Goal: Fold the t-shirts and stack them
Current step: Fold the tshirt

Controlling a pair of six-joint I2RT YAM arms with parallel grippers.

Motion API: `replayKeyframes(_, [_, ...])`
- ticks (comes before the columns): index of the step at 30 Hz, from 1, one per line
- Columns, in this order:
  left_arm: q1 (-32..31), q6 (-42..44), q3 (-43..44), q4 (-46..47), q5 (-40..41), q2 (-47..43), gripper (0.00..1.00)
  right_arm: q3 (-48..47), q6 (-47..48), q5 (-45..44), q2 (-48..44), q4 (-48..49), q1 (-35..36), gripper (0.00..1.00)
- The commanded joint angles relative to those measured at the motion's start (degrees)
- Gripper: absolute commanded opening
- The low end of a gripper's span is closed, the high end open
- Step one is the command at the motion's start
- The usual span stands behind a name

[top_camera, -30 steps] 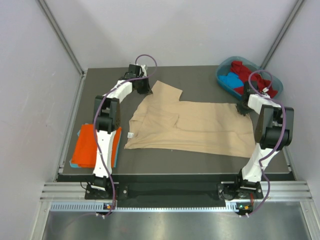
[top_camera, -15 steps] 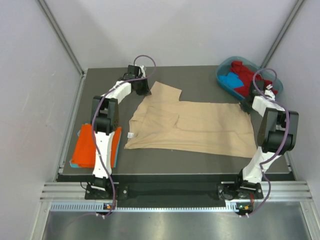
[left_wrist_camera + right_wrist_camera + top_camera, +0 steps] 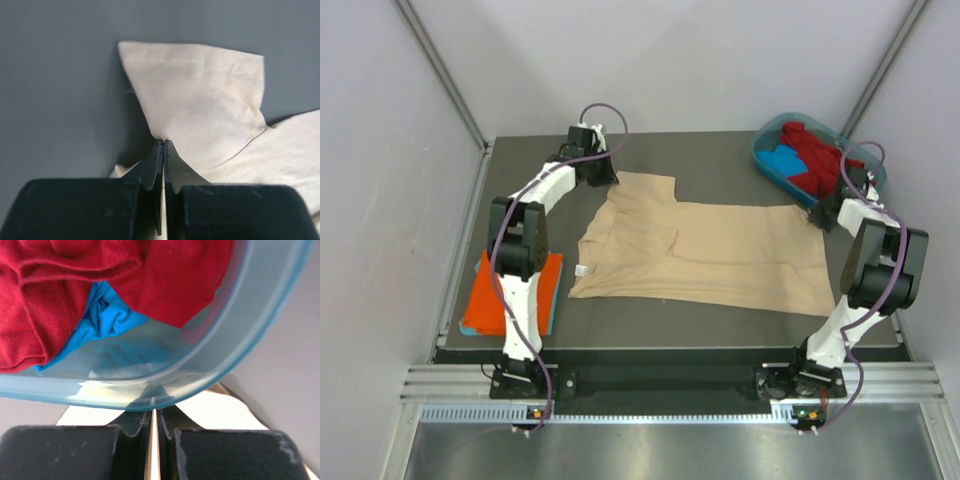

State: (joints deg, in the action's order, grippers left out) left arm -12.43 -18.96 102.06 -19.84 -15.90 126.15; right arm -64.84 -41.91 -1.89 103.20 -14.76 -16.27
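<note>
A beige t-shirt [image 3: 720, 255] lies spread flat across the dark table, its white neck label at the left edge. At the shirt's far-left sleeve [image 3: 200, 95], my left gripper [image 3: 611, 178] [image 3: 163, 143] is shut on the cloth. My right gripper [image 3: 824, 217] [image 3: 152, 412] is shut on the shirt's far-right corner, and a thin strip of beige cloth shows between its jaws. A folded orange t-shirt [image 3: 505, 290] rests on a blue one at the table's left edge. Crumpled red [image 3: 60, 290] and blue [image 3: 107, 315] t-shirts lie in the tub.
The teal oval tub [image 3: 761, 160] [image 3: 240, 335] stands at the far right corner, right in front of my right gripper's fingertips. Grey walls close in the table on three sides. Bare dark table [image 3: 720, 160] shows beyond the shirt.
My right gripper has shut on the shirt's corner and shifted right, toward the tub. My left gripper has lifted the sleeve and moved it a little to the left.
</note>
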Motion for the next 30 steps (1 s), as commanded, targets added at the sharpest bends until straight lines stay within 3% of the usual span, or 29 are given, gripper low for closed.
replayKeyframes(1, [-0.1,0.6,-2.3,3.8,2.3,-7.2,0.00,0.1,3.1,3.1,-3.8,3.1,-2.4,0.00])
replayKeyframes(15, [-0.3,-0.1,-16.6,7.7,5.7,-18.1,0.00,0.4,8.2,11.6,-5.7,0.9,-6.9,0.00])
replayKeyframes(30, [-1.5,1.9,-28.4,5.2,8.6,-31.1,0.00,0.9,11.9,7.9,-10.1,-9.9,-10.6,0.00])
